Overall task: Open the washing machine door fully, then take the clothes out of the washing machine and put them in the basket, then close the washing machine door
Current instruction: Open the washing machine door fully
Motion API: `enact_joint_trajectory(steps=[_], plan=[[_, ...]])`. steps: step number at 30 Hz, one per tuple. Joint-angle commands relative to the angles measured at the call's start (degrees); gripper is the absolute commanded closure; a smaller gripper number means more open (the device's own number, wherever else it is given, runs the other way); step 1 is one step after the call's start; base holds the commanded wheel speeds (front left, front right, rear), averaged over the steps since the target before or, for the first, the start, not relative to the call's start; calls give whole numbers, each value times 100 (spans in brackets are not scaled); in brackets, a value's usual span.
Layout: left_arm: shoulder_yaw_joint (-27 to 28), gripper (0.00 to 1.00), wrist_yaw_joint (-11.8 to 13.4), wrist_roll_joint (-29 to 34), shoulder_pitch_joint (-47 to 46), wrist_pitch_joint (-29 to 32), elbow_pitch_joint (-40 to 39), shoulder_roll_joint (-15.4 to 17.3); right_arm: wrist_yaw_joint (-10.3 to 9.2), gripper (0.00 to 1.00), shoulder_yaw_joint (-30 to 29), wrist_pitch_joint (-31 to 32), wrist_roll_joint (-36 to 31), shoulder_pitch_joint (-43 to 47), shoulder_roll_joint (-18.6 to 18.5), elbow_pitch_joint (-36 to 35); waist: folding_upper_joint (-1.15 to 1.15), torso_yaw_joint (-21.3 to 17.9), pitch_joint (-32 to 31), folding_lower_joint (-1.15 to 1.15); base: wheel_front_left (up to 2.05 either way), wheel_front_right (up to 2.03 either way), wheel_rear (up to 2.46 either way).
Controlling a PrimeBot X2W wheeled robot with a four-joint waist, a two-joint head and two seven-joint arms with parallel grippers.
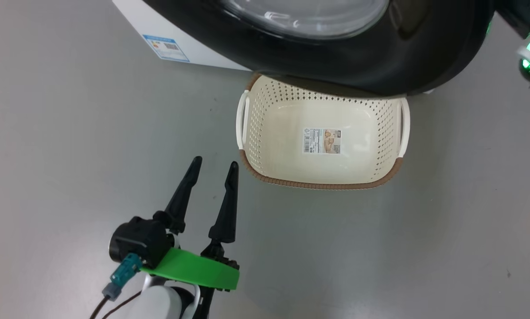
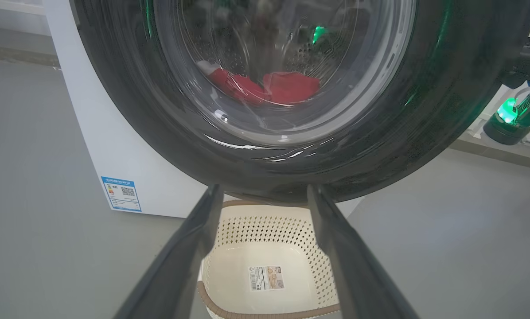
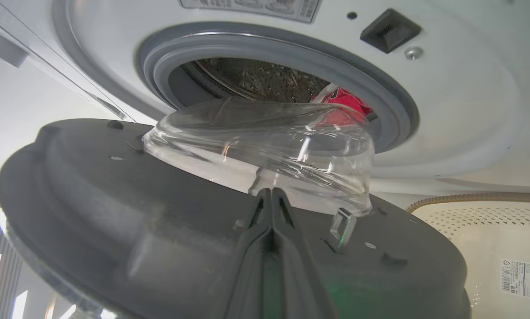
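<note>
Showing one left gripper (image 1: 215, 161), its two dark fingers spread apart with nothing between them, poised over the grey floor (image 1: 70, 155) near one basket (image 1: 313, 184). The basket is cream with perforated walls, a brown woven-look rim, two white side handles and one paper label (image 1: 321, 141) on its bottom. It stands on the floor with its far end beneath the lower edge of the one door (image 1: 380, 57). One right gripper (image 3: 270, 195), fingers pressed together, has its tips at the foot of the glass bowl (image 3: 269, 141) on the door's inner face. The door has a wide glossy black rim and stands partly open. Behind it is one white washing machine (image 1: 158, 26) with one blue sticker (image 1: 165, 46), a grey seal (image 3: 291, 48) and a steel drum (image 3: 256, 77). The clothes (image 2: 287, 86) lie inside the drum: two red folds and one white piece.
</note>
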Motion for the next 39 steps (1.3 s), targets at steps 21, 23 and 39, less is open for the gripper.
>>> enact_joint_trajectory(steps=[21,23,39], plan=[[293,0,-89,123,313,-46,-93,84,45,100,62,597,-11,938,457,-795,0,-170,-316,0,0,0,0],[293,0,-89,124,314,-46,-95,84,45,100,46,634,-19,963,474,-821,0,-173,-318,0,0,0,0],[388,0,-143,149,372,-46,-70,84,45,0,-190,278,-416,1172,579,-864,0,-229,-435,0,0,0,0]])
